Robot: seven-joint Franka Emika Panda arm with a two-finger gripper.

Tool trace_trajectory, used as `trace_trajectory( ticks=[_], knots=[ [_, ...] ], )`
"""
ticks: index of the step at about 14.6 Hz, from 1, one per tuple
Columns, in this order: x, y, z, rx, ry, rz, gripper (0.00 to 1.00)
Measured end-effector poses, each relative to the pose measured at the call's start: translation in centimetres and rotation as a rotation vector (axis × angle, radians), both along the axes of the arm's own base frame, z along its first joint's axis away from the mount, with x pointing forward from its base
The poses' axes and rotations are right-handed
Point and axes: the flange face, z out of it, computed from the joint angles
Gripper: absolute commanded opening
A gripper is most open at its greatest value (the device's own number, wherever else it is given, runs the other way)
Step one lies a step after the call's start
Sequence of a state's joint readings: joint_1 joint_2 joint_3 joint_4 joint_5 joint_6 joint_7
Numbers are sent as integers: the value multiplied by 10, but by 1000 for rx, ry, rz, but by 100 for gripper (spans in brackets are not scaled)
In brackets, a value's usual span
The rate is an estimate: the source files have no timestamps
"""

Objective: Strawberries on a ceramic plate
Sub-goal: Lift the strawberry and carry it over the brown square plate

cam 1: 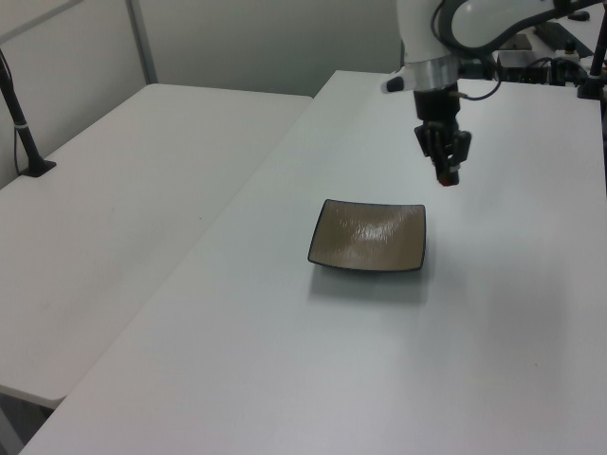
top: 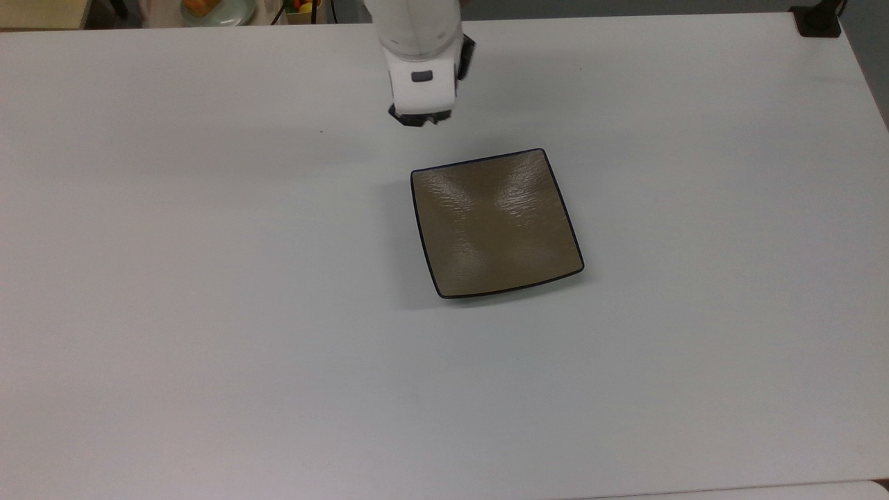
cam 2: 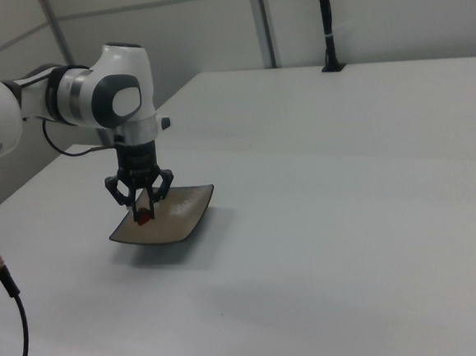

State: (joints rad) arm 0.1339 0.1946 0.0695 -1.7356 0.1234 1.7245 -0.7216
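The ceramic plate (top: 496, 222), square and glossy tan-brown with a thin dark rim, lies empty on the white table (top: 208, 312). It also shows in the left view (cam 1: 370, 235) and the right view (cam 2: 184, 207). My gripper (cam 2: 142, 212) hangs in the air, shut on the strawberry (cam 2: 143, 218), a tiny dark red berry between the fingertips. In the left view the gripper (cam 1: 446, 174) and the red strawberry (cam 1: 446, 179) are above the table beyond the plate's far right corner. In the top view the white hand covers most of the gripper (top: 419, 119), just past the plate's upper left corner.
A black clamp base (top: 818, 22) sits at the table's corner at the top view's upper right. A dish with orange food (top: 212, 8) lies past the far edge. A second white table (cam 1: 123, 190) with a black post (cam 1: 24, 128) adjoins. A cable (cam 2: 0, 271) hangs nearby.
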Motion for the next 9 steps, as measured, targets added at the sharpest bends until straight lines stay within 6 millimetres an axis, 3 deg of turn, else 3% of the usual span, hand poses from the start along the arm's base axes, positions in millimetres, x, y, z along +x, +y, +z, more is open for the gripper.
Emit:
trace_trajectory(
  ticks=[4,9],
  knots=[
    [24,35,-14,2,-96,-196,0],
    [51,65,-69,26,-193,-296,0]
  ],
)
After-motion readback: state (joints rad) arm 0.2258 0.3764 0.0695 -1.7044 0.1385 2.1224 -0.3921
